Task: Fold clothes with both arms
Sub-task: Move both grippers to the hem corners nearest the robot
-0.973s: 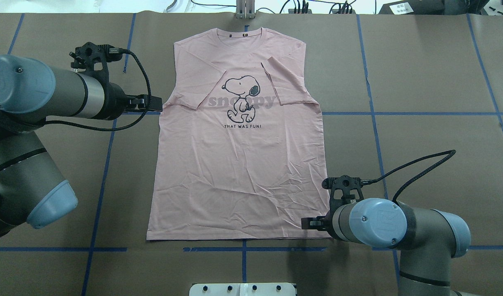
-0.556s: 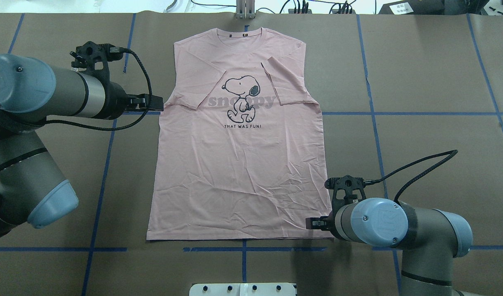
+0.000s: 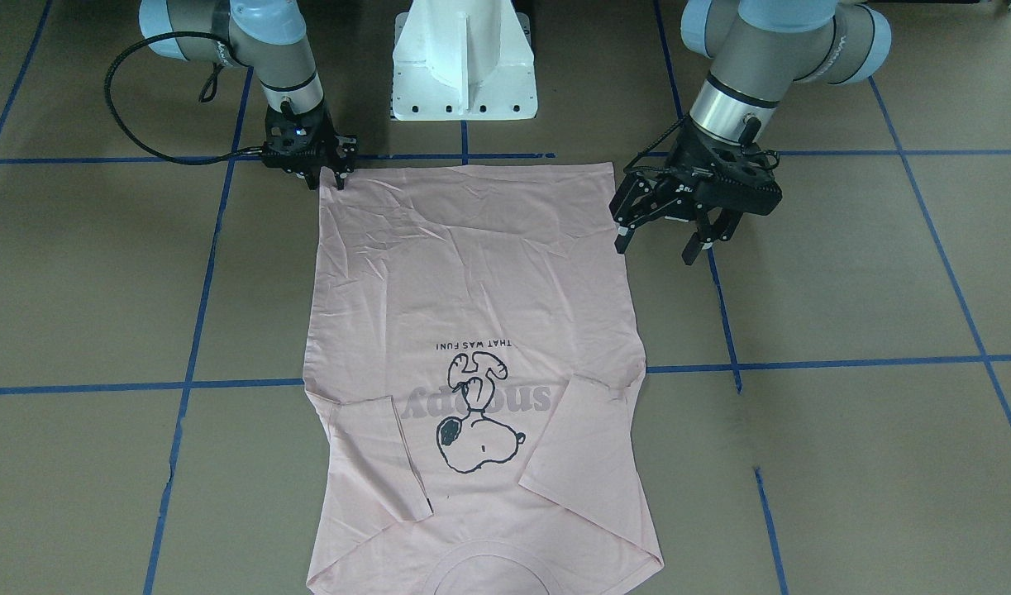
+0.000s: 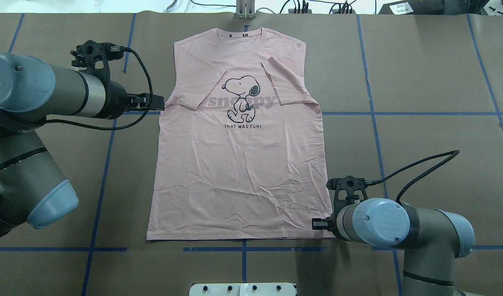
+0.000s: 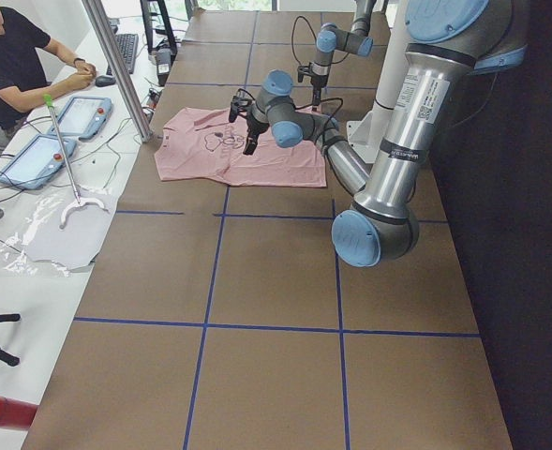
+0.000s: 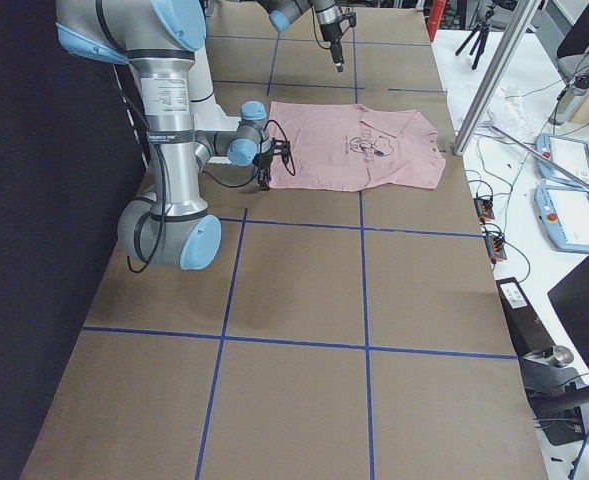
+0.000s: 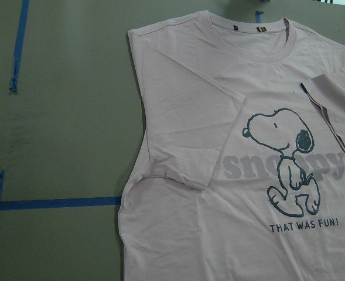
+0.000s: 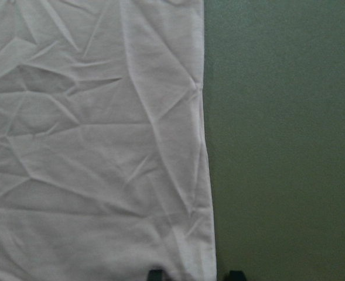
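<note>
The pale pink T-shirt [image 4: 239, 164] lies flat, print up, collar at the far edge, both sleeves folded inward on either side of the Snoopy print [image 4: 241, 94]. My left gripper [image 4: 156, 102] is beside the shirt's left edge at the armpit. In the front-facing view it [image 3: 659, 246] is open and empty, held above the table. My right gripper [image 3: 326, 178] is low at the shirt's near right hem corner [image 4: 327, 234]. In the right wrist view its fingertips [image 8: 154, 274] stand apart on either side of the shirt's side edge [image 8: 210, 234].
The white pedestal base [image 3: 464, 66] stands at the near edge behind the hem. Blue tape lines [image 4: 399, 113] cross the brown table. A metal post [image 4: 245, 10] stands past the collar. An operator [image 5: 13, 56] and tablets [image 5: 79, 117] are beyond the far edge.
My right gripper has shifted a little to the right, out to the hem corner. My left gripper has edged slightly toward the shirt. The shirt has not moved.
</note>
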